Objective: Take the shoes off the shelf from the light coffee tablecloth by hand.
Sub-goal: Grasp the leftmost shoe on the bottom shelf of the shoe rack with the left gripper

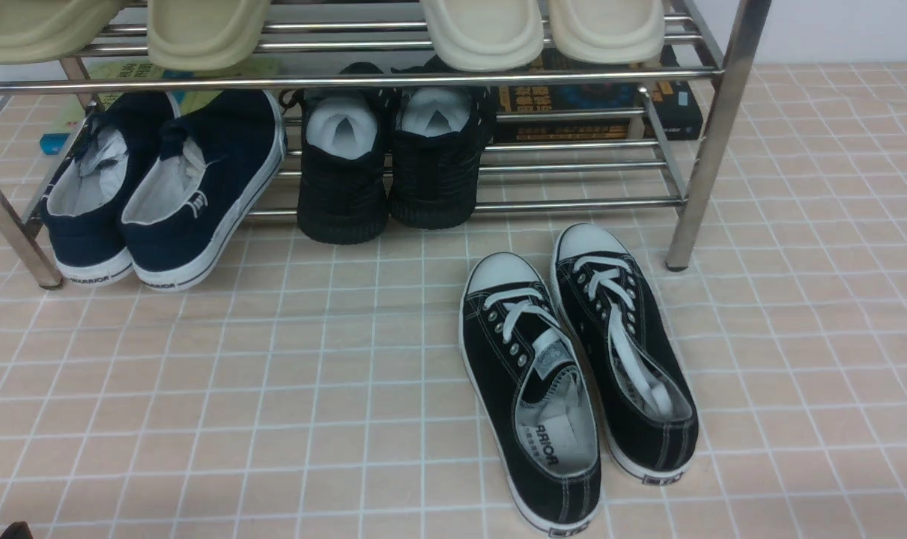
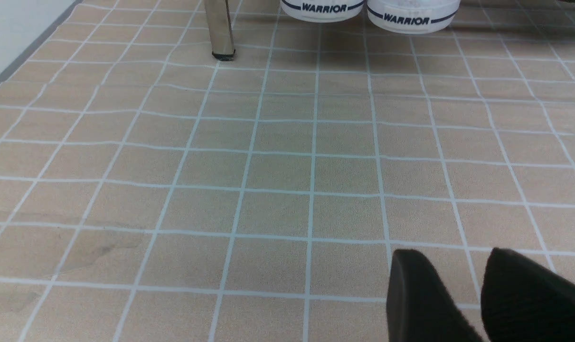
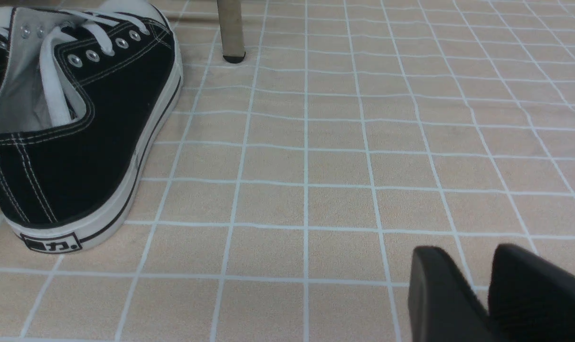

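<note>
The shoes, a navy slip-on pair [image 1: 161, 187], sit at the left end of the shelf's [image 1: 348, 78] lower tier. Their white "WARRIOR" heels overhang onto the light coffee tablecloth [image 1: 273, 412]. In the left wrist view those heels [image 2: 413, 14] lie far ahead of my left gripper [image 2: 451, 254], beside a chrome shelf leg [image 2: 220, 28]. That gripper hovers over bare cloth, fingers apart and empty. My right gripper [image 3: 463, 249] is also slightly open and empty, low over the cloth. Only my left gripper's fingertips show in the front view, in the bottom left corner.
Black lace-up sneakers [image 1: 573, 374] lie on the cloth in front of the shelf's right half, close to my right gripper [image 3: 73, 118]. All-black knit shoes [image 1: 389, 165] stand mid-shelf. Cream slippers [image 1: 483, 30] fill the upper tier, books [image 1: 573, 105] lie behind.
</note>
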`<state>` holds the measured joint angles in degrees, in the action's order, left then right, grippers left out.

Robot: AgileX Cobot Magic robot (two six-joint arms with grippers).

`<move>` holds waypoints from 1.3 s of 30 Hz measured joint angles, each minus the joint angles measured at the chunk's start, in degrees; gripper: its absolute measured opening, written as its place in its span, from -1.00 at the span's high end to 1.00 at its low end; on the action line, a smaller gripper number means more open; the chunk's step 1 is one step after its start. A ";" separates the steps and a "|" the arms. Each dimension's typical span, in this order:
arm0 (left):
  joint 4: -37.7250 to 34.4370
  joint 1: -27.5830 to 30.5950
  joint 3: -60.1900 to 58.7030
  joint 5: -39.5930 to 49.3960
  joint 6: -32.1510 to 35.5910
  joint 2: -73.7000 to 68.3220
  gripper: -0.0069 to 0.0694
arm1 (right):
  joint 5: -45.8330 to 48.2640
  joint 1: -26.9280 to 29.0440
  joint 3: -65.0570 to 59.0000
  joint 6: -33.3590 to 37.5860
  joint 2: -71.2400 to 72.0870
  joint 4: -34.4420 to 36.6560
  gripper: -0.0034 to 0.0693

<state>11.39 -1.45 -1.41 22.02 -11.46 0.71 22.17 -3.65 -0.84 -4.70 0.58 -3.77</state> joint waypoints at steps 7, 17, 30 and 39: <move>0.00 0.00 0.00 0.00 0.00 0.00 0.19 | 0.00 0.00 0.00 0.00 0.00 0.00 0.33; 0.00 0.00 0.00 0.00 0.00 0.00 0.19 | 0.00 0.00 0.00 0.00 0.00 0.00 0.31; 0.00 0.00 0.00 0.00 0.00 0.00 0.19 | 0.00 0.00 0.00 -0.05 0.00 0.00 0.28; 0.00 0.00 0.00 0.00 0.00 0.00 0.19 | 0.00 0.00 0.00 -0.05 0.00 0.00 0.26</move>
<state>11.39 -1.45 -1.41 22.02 -11.46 0.71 22.17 -3.65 -0.84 -4.75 0.58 -3.77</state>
